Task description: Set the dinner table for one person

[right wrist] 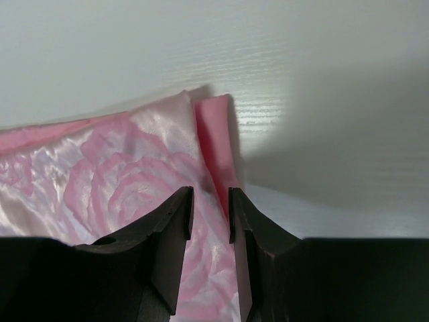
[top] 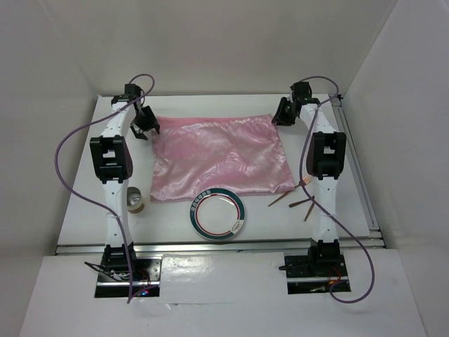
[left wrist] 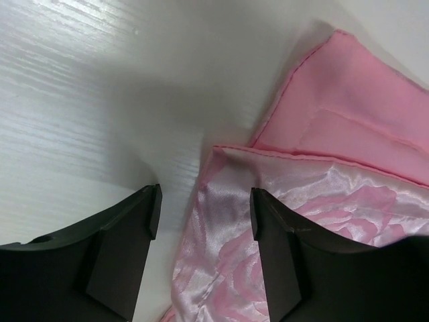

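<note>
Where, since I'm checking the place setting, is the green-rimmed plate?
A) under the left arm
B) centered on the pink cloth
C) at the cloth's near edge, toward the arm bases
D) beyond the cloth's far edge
C: the top view shows the plate on the dinner table at the pink cloth's near edge, on the arm-base side.

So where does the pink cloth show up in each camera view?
Top external: pink cloth spread mid-table, between the arms.
Left wrist: pink cloth fills the right side, its far-left corner by the left hand.
Right wrist: pink cloth lower left, its far-right corner under the right hand.
Shared landmark: the white dinner table beneath it.
</note>
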`<state>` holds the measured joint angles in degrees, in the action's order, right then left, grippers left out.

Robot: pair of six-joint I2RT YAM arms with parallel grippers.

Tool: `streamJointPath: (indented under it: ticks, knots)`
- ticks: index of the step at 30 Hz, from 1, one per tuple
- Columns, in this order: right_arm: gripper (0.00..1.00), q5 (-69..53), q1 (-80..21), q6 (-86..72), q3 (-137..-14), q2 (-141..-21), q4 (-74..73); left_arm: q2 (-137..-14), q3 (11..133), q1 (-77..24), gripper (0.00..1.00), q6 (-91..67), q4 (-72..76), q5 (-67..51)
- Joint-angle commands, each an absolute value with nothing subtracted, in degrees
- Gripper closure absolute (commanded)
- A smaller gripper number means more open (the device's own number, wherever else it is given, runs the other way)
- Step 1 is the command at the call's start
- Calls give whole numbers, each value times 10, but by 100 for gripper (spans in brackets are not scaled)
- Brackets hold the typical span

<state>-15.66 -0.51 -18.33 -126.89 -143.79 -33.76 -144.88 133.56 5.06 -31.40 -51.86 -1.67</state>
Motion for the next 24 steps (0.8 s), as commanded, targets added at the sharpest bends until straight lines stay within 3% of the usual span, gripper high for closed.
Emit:
streamJointPath:
  ticks: [1, 4, 9, 13, 24]
  knots:
    - [61, -171, -10, -182, -1316, -1459, -303, -1463, 1356, 49, 29, -300, -516, -27]
    - [60, -171, -10, -187, -1323, -1471, -270, -1469, 1350, 49, 45, -300, -511, -27]
    - [57, -178, -15, -187, -1354, -1494, -253, -1449, 1337, 49, 81, -300, -505, -27]
    - [36, -171, -20, -187, -1360, -1499, -229, -1436, 1337, 49, 100, -300, -500, -27]
    - [42, -182, -31, -187, -1391, -1531, -202, -1407, 1348, 49, 100, -300, -483, -56]
